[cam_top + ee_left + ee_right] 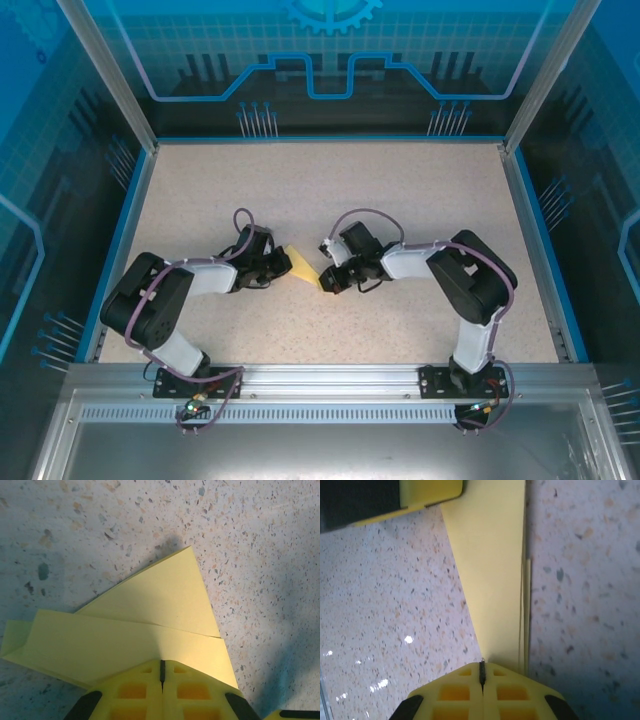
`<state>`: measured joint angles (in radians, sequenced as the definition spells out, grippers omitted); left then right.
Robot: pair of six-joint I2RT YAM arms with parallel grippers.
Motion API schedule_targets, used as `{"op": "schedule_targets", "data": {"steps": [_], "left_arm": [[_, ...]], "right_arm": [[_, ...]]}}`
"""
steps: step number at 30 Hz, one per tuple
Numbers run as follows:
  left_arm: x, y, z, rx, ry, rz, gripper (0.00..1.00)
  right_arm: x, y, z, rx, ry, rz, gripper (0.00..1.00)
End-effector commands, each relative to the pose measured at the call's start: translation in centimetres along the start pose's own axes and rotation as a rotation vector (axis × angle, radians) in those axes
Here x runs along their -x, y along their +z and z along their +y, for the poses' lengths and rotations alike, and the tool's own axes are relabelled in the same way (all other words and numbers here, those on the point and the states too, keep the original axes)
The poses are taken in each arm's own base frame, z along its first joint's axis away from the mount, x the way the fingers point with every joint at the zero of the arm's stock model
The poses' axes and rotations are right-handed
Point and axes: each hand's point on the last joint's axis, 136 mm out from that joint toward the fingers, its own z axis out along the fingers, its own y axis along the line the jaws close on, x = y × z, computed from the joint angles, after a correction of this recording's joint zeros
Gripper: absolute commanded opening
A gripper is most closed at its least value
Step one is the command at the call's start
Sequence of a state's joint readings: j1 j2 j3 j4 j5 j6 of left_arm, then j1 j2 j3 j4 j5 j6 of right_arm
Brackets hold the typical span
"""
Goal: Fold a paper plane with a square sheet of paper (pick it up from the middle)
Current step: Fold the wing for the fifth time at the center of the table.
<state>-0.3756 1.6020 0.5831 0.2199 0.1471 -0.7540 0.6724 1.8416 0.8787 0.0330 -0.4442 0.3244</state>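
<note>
If the closed left gripper (161,669) or closed right gripper (481,670) slides toward twelve o'clock, the paper plane (150,605) could crumple.

We see both arms bent inward over the speckled table (420,200), their grippers almost meeting near its middle. The left gripper (283,262) sits at the left edge of a small folded yellow paper (303,266), and the right gripper (326,281) at its lower right tip. The paper lies flat between them. Blue patterned panels (330,60) wall the table, and a metal rail (330,378) carries the arm bases.
</note>
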Motion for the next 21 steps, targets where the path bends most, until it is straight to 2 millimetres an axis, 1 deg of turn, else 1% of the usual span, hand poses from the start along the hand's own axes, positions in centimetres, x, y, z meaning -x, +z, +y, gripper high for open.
{"op": "schedule_targets", "data": {"steps": [1, 8, 12, 15, 18, 21], "left_arm": [[-1.5, 0.4, 4.3, 0.171, -0.027, 0.04, 0.04], [-1.5, 0.3, 4.4, 0.176, -0.028, 0.039, 0.05], [-1.5, 0.4, 4.2, 0.166, -0.025, 0.044, 0.04], [-1.6, 0.4, 3.9, 0.155, -0.023, 0.055, 0.04], [-1.7, 0.3, 3.8, 0.153, -0.023, 0.056, 0.04], [-1.6, 0.3, 3.8, 0.152, -0.02, 0.056, 0.05]], "right_arm": [[-5.3, -0.6, -1.9, -0.068, 0.081, 0.141, 0.0], [-6.7, -2.1, -2.8, -0.109, 0.118, 0.139, 0.0], [-6.9, -3.1, -2.4, -0.093, 0.126, 0.127, 0.0], [-5.4, -4.1, -1.1, -0.071, 0.095, 0.09, 0.0], [-3.0, -4.9, 0.8, -0.025, 0.051, 0.031, 0.0], [-0.9, -4.5, 2.3, 0.007, 0.015, 0.01, 0.0]]}}
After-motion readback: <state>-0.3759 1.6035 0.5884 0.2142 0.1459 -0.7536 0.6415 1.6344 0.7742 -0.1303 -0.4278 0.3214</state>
